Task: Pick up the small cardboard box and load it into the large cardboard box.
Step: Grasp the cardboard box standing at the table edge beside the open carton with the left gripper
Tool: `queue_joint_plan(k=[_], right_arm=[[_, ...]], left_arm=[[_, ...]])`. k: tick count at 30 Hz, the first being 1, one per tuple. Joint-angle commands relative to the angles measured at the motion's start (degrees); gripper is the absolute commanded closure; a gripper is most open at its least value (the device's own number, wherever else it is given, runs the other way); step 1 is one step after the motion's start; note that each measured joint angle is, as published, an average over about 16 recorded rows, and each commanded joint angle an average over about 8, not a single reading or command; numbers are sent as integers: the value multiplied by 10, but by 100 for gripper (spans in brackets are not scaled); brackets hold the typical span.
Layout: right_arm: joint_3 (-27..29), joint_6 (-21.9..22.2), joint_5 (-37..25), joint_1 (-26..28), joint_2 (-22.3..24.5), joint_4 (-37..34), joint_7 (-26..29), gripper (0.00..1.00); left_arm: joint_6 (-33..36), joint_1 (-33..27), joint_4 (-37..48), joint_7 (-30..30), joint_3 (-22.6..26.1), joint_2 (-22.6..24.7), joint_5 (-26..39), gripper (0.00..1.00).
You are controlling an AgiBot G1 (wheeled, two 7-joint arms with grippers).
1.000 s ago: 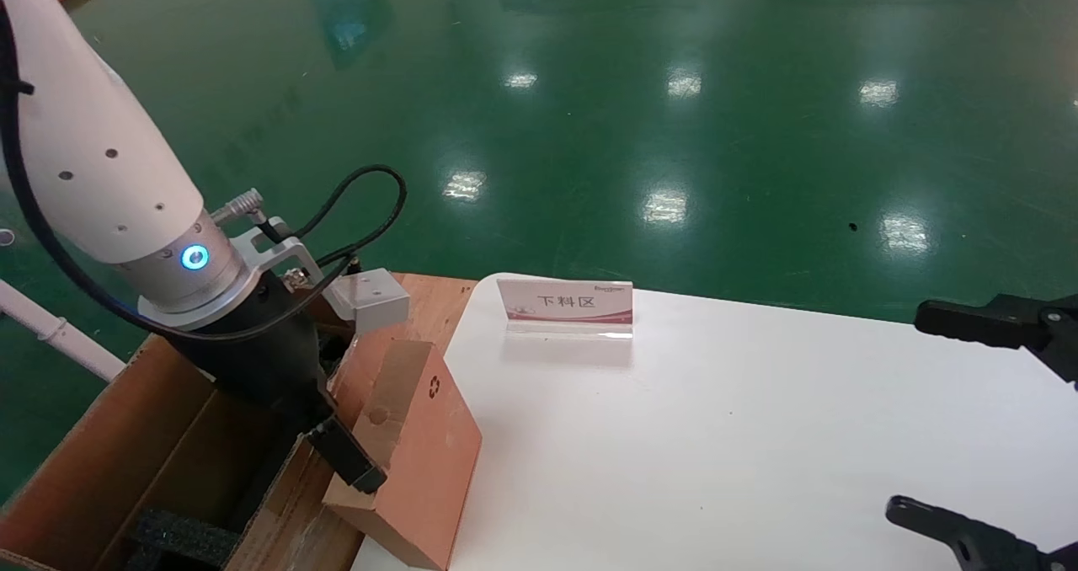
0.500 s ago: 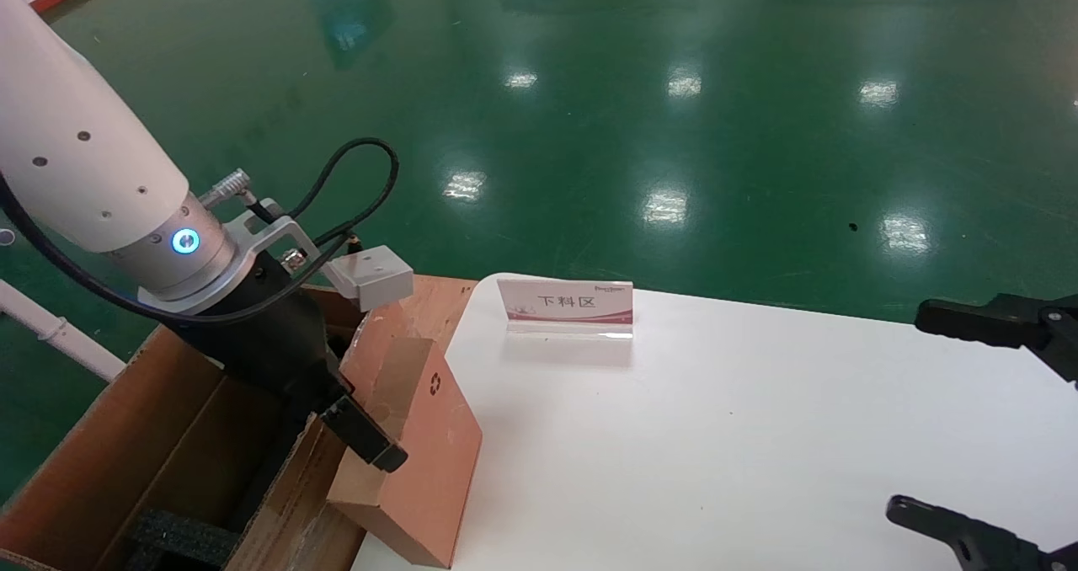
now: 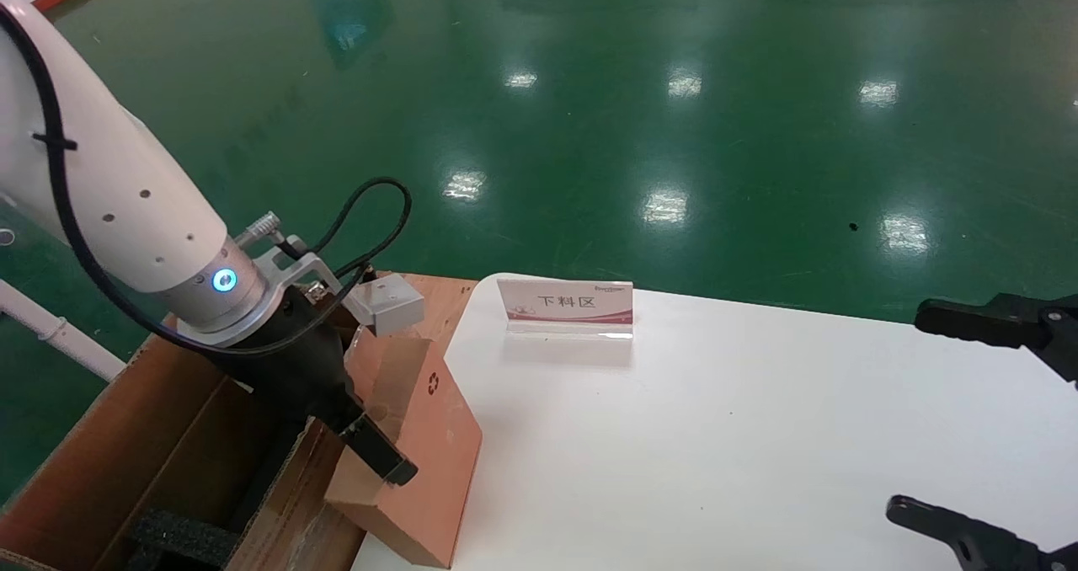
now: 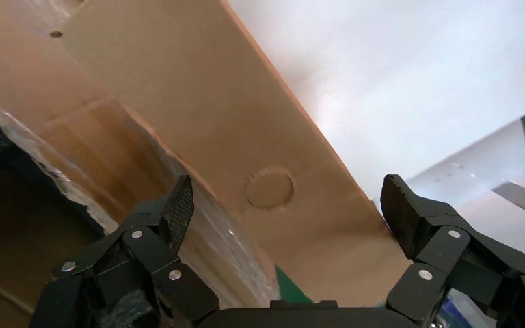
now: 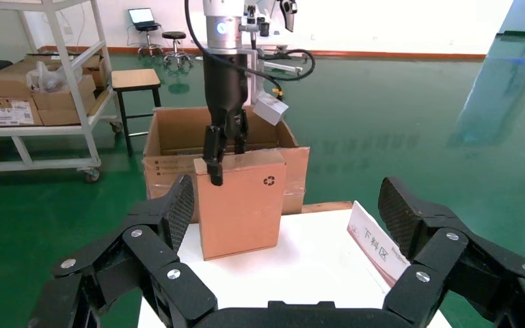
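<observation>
Since a second ago, the left end effector (image 3: 370, 436) has slid a bit to the right and lower along the top edge of the small box (image 3: 421, 461), and the box has hardly moved.

That box stands on its edge at the left end of the white table (image 3: 758, 436), leaning against the side of the big box (image 3: 109, 461). The left end effector sits over its top edge with the jaws spread wide, one finger on each side. In the left wrist view the fingers (image 4: 178, 205) are not yet pressing the cardboard, so it is not holding anything.

The right end effector (image 3: 977, 419) hangs over the right end of the table, well away from both boxes, with its jaws open wide too.

How far along is the job? I think it is near the start. The small box is not yet gripped, not lifted, and not inside the big box. What is left is to close on it, raise it over the wall, and put it down inside.

The big box is open at the top, with its flaps folded out. Black foam (image 3: 181, 537) lies at the bottom. No other thing shows inside, though part of the inside is hidden by the arm.

A small sign (image 3: 566, 306) stands on the table farther back.
</observation>
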Motion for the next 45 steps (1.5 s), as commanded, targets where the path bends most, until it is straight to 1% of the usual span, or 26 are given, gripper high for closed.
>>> queue_joint_plan(k=[1, 5, 6, 13, 14, 45], right_arm=[[0, 0, 0, 0, 0, 0, 0, 0], [0, 0, 0, 0, 0, 0, 0, 0], [0, 0, 0, 0, 0, 0, 0, 7], [0, 0, 0, 0, 0, 0, 0, 94], [0, 0, 0, 0, 0, 0, 0, 100], [0, 0, 0, 0, 0, 0, 0, 100]], left_arm=[[-7, 5, 0, -2, 3, 1, 8, 0], [-14, 8, 0, -2, 5, 0, 15, 0], [-15, 8, 0, -2, 6, 0, 16, 13], [-14, 8, 0, -2, 6, 0, 16, 100], [-14, 8, 0, -2, 5, 0, 15, 100], [-9, 6, 0, -2, 3, 1, 11, 100]])
